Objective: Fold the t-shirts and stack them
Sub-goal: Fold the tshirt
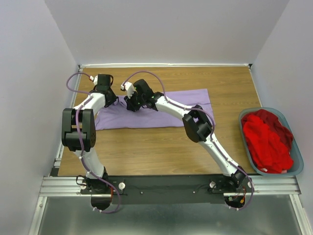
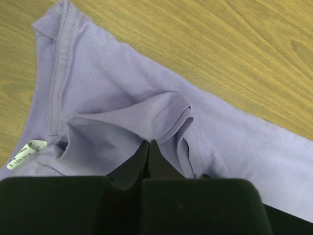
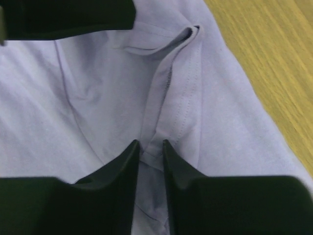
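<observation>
The lavender t-shirt (image 1: 186, 105) lies spread across the middle of the table, its left part bunched under both grippers. My left gripper (image 1: 109, 99) is shut on a raised fold of it near the collar (image 2: 148, 143); a white size label (image 2: 27, 152) shows beside it. My right gripper (image 1: 133, 104) is closing on a hem seam of the same shirt (image 3: 150, 144), with cloth between its fingertips. The left gripper's black body (image 3: 68, 14) shows close by in the right wrist view. The red t-shirt (image 1: 266, 139) lies crumpled in the basket.
The teal-grey plastic basket (image 1: 297, 166) stands at the table's right edge. Bare wooden table (image 1: 161, 147) shows in front of the lavender shirt. White walls enclose the table on three sides.
</observation>
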